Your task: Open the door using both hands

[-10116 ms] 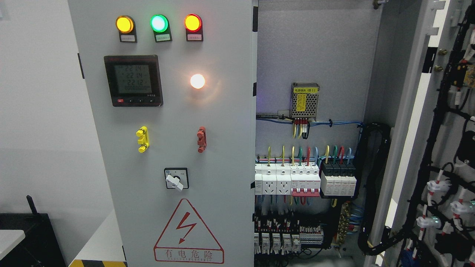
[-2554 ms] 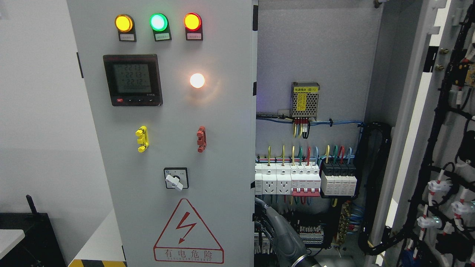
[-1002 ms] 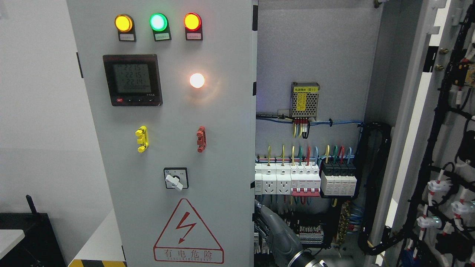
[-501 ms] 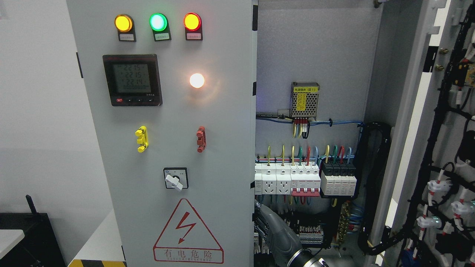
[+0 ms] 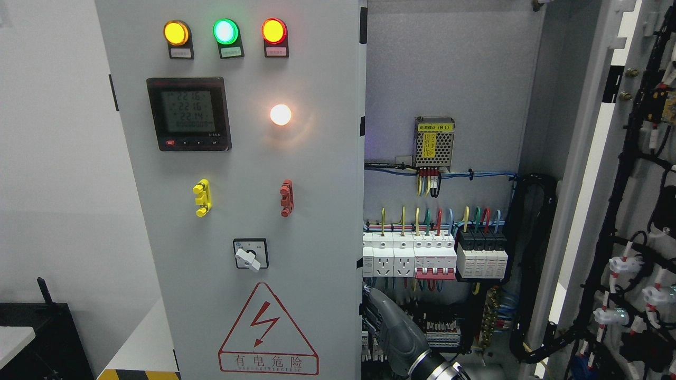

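We see our right robot hand (image 5: 393, 330) low at the closed left door's (image 5: 237, 184) inner edge; we cannot tell what it holds. The right door (image 5: 628, 184) stands swung open, baring the breakers (image 5: 433, 256).

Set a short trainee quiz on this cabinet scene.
1. Multiple choice: of the three lamps at the top of the left door, the middle lamp glows: A red, B green, C blue.
2. Fill in: the warning triangle sits ___ the rotary switch.
3. True or false: the right hand rests on the rotary switch.
Key: 1 B. 2 below. 3 false; it is low down, by the left door's right edge.
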